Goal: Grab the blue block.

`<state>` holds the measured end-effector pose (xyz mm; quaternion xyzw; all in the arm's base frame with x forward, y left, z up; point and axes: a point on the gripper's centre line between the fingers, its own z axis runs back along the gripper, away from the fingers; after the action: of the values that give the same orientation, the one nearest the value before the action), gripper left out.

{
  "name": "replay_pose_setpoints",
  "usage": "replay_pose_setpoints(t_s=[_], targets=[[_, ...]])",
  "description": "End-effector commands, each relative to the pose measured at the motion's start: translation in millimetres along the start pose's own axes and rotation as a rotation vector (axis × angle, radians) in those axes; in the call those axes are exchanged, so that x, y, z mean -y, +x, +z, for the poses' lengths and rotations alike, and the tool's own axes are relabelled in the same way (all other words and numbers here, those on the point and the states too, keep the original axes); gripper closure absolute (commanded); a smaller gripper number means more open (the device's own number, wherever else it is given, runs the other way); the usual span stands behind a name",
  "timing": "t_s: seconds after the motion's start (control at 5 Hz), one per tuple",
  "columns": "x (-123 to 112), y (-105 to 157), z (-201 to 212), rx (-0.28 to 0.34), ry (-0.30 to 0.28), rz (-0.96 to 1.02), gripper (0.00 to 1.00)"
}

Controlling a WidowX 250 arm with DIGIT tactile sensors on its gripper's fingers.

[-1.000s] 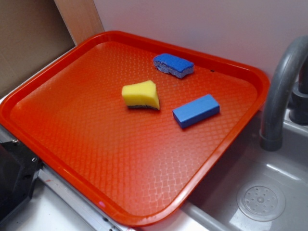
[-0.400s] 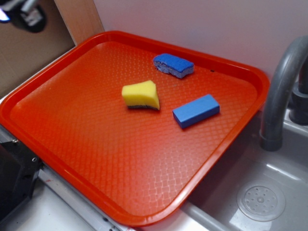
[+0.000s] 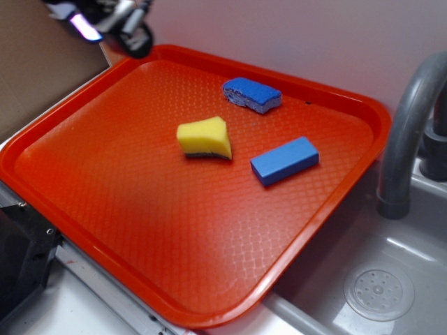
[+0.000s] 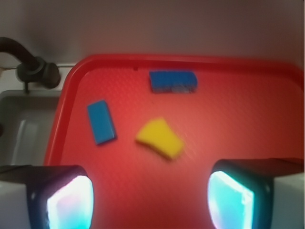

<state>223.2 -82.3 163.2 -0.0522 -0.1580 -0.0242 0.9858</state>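
The blue block is a smooth solid-blue brick lying flat on the red tray, right of centre. It also shows in the wrist view at the left. My gripper hangs blurred above the tray's far left corner, well away from the block. In the wrist view my gripper is open and empty, its two lit pads wide apart over bare tray.
A yellow sponge lies mid-tray and a rough blue sponge near the far rim. A grey faucet and sink stand right of the tray. A brown board is at the left.
My gripper has come into view at the top left and moved right, toward the tray's far left corner. The block and sponges have not moved.
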Motion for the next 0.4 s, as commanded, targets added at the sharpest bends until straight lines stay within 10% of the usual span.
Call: replay_pose_setpoints(t_s=[0.0, 0.2], targets=[[20, 26, -51, -0.010, -0.030, -0.019, 0.00], [27, 32, -78, -0.039, 0.019, -0.062, 0.00]])
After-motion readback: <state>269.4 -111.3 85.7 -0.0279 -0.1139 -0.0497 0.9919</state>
